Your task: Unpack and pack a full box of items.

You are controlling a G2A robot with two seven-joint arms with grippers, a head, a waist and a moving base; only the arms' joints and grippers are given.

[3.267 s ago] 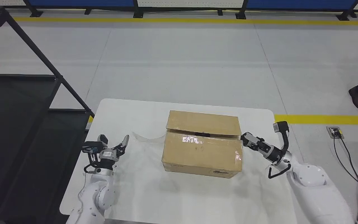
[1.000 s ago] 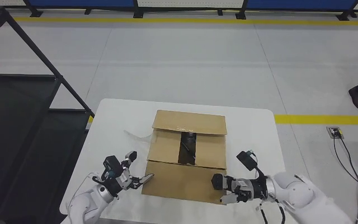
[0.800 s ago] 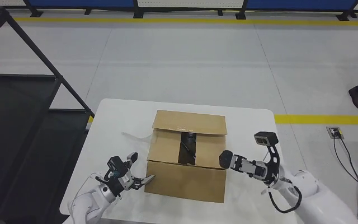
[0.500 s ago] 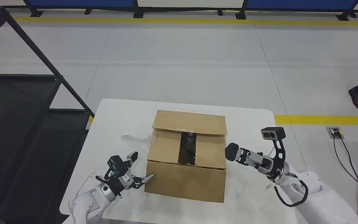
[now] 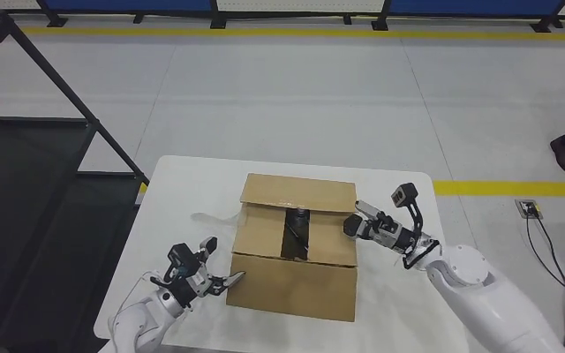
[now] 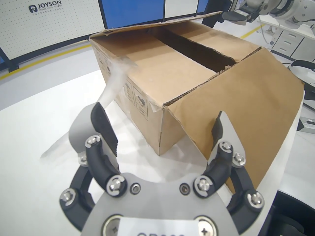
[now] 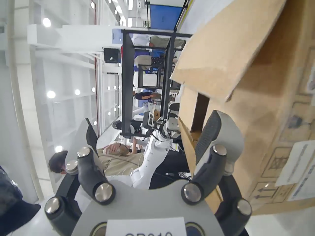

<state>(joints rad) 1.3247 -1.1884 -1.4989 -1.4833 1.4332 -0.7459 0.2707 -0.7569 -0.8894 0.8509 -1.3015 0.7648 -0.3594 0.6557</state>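
A brown cardboard box stands mid-table, its two inner flaps nearly shut with a dark gap between them. The near outer flap hangs down the front and the far outer flap leans forward over the box. My left gripper is open at the box's near left corner, which sits between its fingers without touching them. My right gripper is open at the top right edge of the box, one finger close against the cardboard.
A strip of clear tape trails from the box's left side onto the white table and also appears as tape past my left fingers. A black frame stands left of the table.
The right arm swung from the box's front right corner up along its right side to the top edge. The left arm and the box shifted at first, then stayed almost still.
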